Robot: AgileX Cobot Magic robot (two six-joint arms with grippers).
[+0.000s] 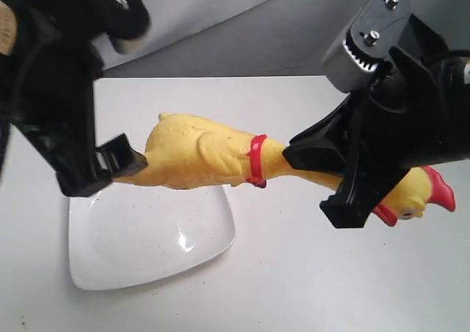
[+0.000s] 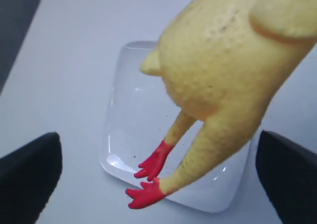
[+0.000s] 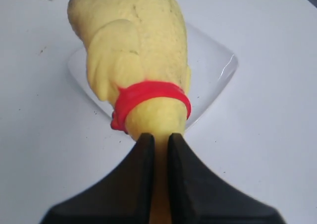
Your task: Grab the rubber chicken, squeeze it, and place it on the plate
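Observation:
The yellow rubber chicken hangs level in the air above the white plate. My right gripper is shut on its neck between the red neck band and the head. In the right wrist view the gripper pinches the neck thin just behind the band. My left gripper stands open, its fingers wide apart on either side of the red feet without touching them. The plate lies below the legs and is bare.
The white table stretches around the plate. Its far edge meets a grey backdrop. The left arm's black body stands over the table's left side.

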